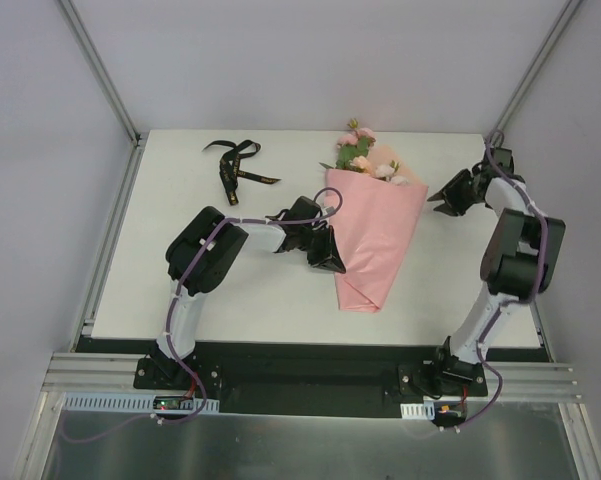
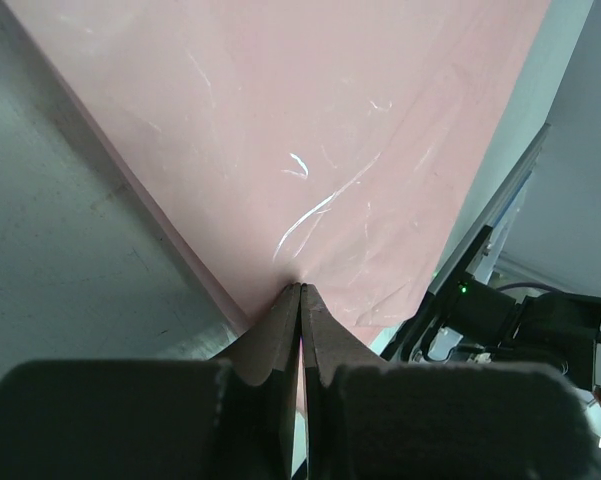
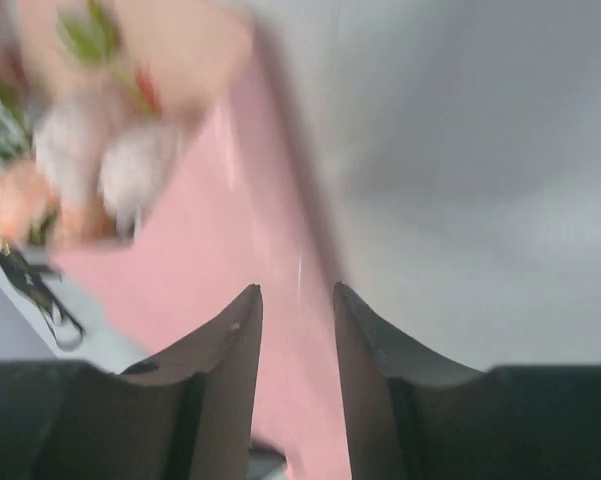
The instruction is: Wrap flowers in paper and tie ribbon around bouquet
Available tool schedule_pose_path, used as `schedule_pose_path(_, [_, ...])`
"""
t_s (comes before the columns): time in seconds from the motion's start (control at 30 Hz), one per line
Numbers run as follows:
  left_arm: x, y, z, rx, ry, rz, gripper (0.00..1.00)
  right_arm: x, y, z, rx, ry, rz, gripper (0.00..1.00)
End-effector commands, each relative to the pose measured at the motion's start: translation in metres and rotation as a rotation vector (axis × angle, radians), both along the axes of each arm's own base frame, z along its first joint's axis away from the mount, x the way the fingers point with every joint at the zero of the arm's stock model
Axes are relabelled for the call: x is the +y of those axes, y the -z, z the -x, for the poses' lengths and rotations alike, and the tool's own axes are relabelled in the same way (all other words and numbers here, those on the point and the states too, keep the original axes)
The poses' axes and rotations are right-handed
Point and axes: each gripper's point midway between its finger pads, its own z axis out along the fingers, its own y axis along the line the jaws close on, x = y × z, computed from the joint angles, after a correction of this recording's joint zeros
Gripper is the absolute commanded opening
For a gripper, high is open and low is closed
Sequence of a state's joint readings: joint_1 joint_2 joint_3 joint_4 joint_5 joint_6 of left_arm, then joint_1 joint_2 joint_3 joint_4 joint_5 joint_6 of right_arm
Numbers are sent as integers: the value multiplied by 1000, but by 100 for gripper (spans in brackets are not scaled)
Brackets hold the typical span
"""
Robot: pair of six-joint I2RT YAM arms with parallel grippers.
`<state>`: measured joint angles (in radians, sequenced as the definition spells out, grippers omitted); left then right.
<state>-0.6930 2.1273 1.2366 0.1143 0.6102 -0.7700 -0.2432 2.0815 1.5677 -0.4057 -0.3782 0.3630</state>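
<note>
The bouquet lies in the middle of the white table: a cone of pink paper [image 1: 375, 235] with the flowers [image 1: 365, 155] sticking out of its wide far end. My left gripper [image 1: 330, 262] is at the cone's left edge. In the left wrist view that gripper [image 2: 300, 286] is shut on the paper [image 2: 310, 120], with creases spreading from the tips. My right gripper [image 1: 442, 198] hovers open just right of the cone's wide end. The blurred right wrist view has its gripper [image 3: 296, 290] empty, with paper [image 3: 180, 270] and blossoms [image 3: 80, 180] beyond. The black ribbon [image 1: 237, 165] lies loose at the far left.
The white table [image 1: 240, 300] is bounded by grey walls and slanted aluminium posts [image 1: 100, 70] at both far corners. A metal rail [image 1: 310, 385] carries both arm bases along the near edge. The right arm's base [image 2: 540, 320] appears past the paper in the left wrist view.
</note>
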Motion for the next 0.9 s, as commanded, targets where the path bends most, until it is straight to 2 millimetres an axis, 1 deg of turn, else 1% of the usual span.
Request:
schedule_pose_path(0.0, [44,73,36,125,-1,-265,0,46,-80,78,-144,-144,51,40])
schedule_pose_path(0.03, [42,71,36,123,-3,-259,0,66,-54,109,-79,-207,20,40])
schedule_pose_path(0.07, [42,70,35,121,-5,-256,0,83,-51,125,-73,-254,-25,40])
schedule_pose_path(0.1, [42,69,36,117,-6,-257,0,99,-51,143,-87,-300,-60,31])
schedule_pose_path(0.13, [43,70,35,117,-9,-259,0,125,-46,160,-92,-382,-106,21])
schedule_pose_path(0.17, [43,70,35,114,-10,-259,0,149,-33,184,-97,-463,-188,12])
schedule_pose_path(0.2, [41,68,34,115,-7,-252,0,164,-34,196,-118,-534,-222,0])
schedule_pose_path(0.23, [40,70,34,122,-7,-251,0,189,-31,214,-118,-653,-246,0])
schedule_pose_path(0.27, [40,70,33,126,-10,-249,0,191,-15,234,-57,-697,-228,0])
schedule_pose_path(0.3, [38,70,33,125,-7,-245,0,193,-7,242,-33,-707,-229,0])
schedule_pose_path(0.33, [38,70,33,123,-12,-249,0,193,-3,247,-34,-706,-239,1])
schedule_pose_path(0.37, [38,69,31,123,-18,-249,0,193,1,245,-54,-704,-232,0])
schedule_pose_path(0.43, [38,69,31,133,-29,-248,0,188,21,256,26,-671,-235,0])
schedule_pose_path(0.47, [37,67,32,137,-29,-244,0,189,26,261,59,-666,-254,0])
schedule_pose_path(0.53, [37,66,34,151,-33,-239,0,177,50,281,212,-596,-222,0])
schedule_pose_path(0.57, [36,65,35,158,-30,-233,0,175,56,290,249,-583,-225,0])
schedule_pose_path(0.6, [38,66,37,169,-33,-236,0,176,59,295,259,-574,-235,0])
schedule_pose_path(0.63, [38,66,38,178,-40,-235,0,176,65,310,303,-538,-251,0])
schedule_pose_path(0.67, [39,66,39,184,-41,-235,0,175,63,310,289,-524,-246,0])
schedule_pose_path(0.73, [42,68,42,197,-45,-241,0,174,67,318,331,-470,-253,0])
schedule_pose_path(0.83, [42,69,45,211,-36,-237,0,170,72,320,372,-384,-260,0])
schedule_pose_path(0.87, [42,69,45,215,-40,-236,0,168,77,324,404,-318,-264,0])
